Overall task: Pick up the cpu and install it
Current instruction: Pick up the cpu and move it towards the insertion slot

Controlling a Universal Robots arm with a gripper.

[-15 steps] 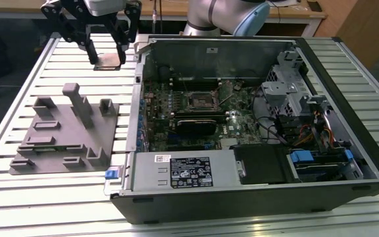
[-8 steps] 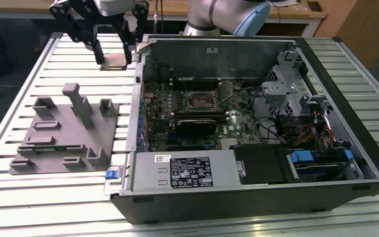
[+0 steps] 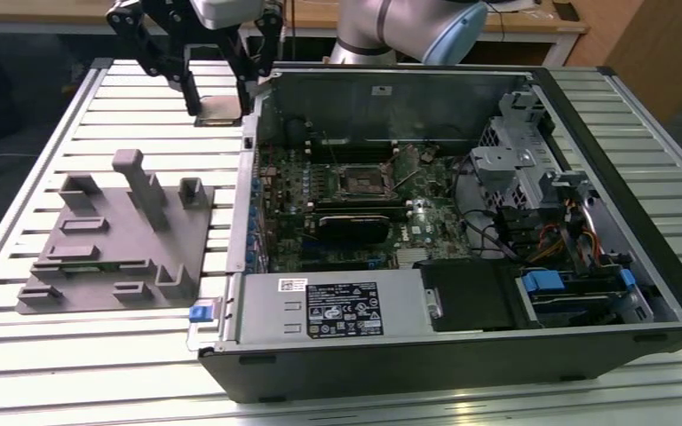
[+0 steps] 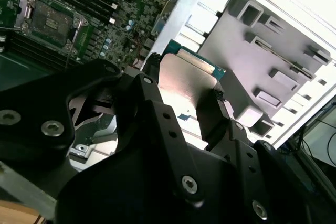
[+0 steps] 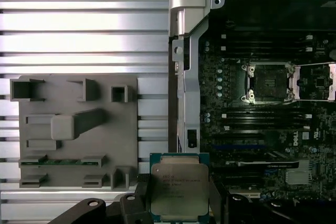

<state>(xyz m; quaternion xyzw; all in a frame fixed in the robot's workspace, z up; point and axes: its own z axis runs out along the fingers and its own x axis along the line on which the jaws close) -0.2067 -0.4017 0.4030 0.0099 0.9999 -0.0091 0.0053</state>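
The cpu [image 3: 218, 114], a thin square chip with a silver metal top on a green edge, hangs in the air, and my gripper [image 3: 218, 105] is shut on it. It hovers above the slatted table, just outside the open computer case's wall on the exterior view's left. In both wrist views the black fingers [image 5: 140, 199] clamp two opposite edges of the cpu [image 5: 179, 187] [image 4: 186, 80]. The motherboard socket [image 3: 362, 182] [image 5: 268, 82] [image 4: 50, 22] lies inside the case with its metal frame swung open, well apart from the chip.
A grey moulded fixture [image 3: 110, 235] [image 5: 73, 129] with slots and posts sits on the aluminium table [image 3: 33, 355]. The case holds a power supply [image 3: 329, 306], a drive cage [image 3: 531, 169] and cables. The case's upright wall [image 5: 181, 77] stands between gripper and socket.
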